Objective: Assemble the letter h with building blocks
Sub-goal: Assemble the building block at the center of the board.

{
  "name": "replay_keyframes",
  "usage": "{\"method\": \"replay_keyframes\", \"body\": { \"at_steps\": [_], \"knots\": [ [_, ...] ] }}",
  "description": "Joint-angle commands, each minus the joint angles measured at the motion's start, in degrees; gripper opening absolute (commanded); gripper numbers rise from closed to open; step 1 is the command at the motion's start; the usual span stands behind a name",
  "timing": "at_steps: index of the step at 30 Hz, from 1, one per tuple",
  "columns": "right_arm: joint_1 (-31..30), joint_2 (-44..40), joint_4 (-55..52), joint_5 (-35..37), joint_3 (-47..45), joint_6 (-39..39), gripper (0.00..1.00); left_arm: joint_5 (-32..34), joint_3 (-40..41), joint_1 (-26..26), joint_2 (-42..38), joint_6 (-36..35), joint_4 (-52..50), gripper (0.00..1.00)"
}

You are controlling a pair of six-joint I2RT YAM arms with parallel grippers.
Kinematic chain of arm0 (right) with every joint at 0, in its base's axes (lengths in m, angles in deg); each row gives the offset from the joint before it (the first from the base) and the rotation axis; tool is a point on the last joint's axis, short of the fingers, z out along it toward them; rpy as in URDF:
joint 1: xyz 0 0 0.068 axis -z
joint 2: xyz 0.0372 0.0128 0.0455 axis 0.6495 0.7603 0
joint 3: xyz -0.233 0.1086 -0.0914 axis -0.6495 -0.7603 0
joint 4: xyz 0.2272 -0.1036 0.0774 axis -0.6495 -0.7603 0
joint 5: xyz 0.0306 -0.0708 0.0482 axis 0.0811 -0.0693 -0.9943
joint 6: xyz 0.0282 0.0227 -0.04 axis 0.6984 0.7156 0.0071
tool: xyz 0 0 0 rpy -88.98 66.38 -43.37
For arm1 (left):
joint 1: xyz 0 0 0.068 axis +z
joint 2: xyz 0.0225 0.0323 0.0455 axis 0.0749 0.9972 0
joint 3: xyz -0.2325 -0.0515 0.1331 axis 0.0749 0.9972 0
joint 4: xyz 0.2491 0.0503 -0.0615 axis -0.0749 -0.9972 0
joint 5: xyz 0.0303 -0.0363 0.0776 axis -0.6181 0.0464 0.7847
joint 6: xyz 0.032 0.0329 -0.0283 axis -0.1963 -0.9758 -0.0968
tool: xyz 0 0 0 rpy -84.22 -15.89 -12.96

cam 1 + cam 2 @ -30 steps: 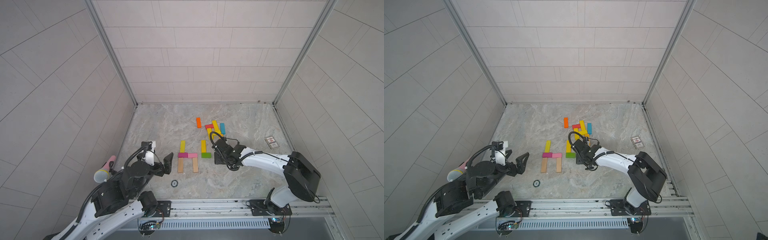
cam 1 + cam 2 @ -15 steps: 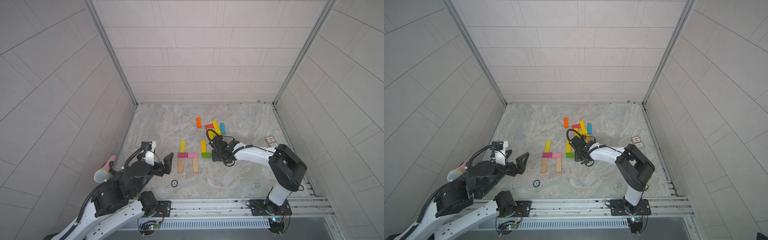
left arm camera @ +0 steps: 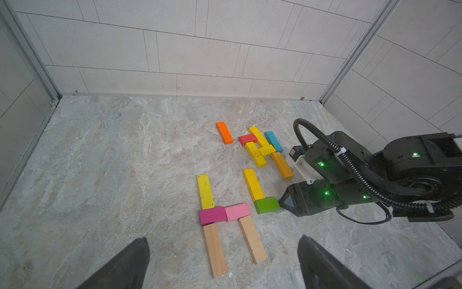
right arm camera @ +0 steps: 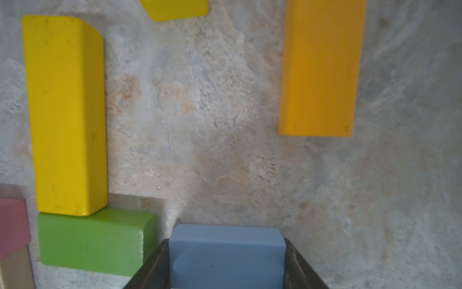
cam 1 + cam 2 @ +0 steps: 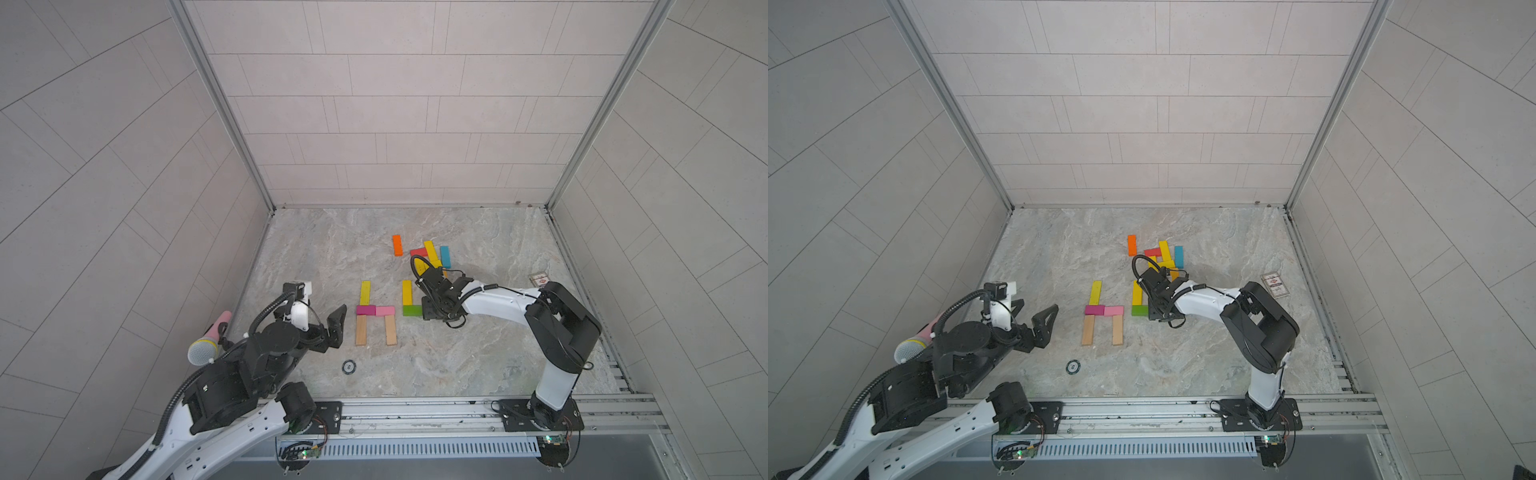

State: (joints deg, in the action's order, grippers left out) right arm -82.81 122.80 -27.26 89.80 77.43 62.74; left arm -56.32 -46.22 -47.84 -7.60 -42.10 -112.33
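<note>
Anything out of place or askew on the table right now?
Two strays: a microphone lies by the left wall, and a small black disc sits nearer the robot than the assembled h. The spare blocks at the back are jumbled, some touching.

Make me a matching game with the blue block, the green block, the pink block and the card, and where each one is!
Things:
1. blue block
2. green block
3. pink block
4. card

Places:
A. touching the magenta block
B. apart from all the blocks
C. gripped in the right tool
D. against the end of a yellow bar

Pairs: 1-C, 2-D, 3-A, 4-B
</note>
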Motion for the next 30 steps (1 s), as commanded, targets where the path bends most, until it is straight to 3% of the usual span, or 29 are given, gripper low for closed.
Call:
{"method": "replay_keyframes", "body": {
  "at_steps": [1,30],
  "knots": [
    [0.4,1.0,-0.7,0.7,0.3,0.1,0.56,0.4,0.4,0.3,0.5,-0.5,0.2,1.00],
    [1.0,0.8,0.2,0.5,0.6,1.0,0.73,0.2,0.5,0.5,0.6,-0.5,0.2,1.00]
  ]
}}
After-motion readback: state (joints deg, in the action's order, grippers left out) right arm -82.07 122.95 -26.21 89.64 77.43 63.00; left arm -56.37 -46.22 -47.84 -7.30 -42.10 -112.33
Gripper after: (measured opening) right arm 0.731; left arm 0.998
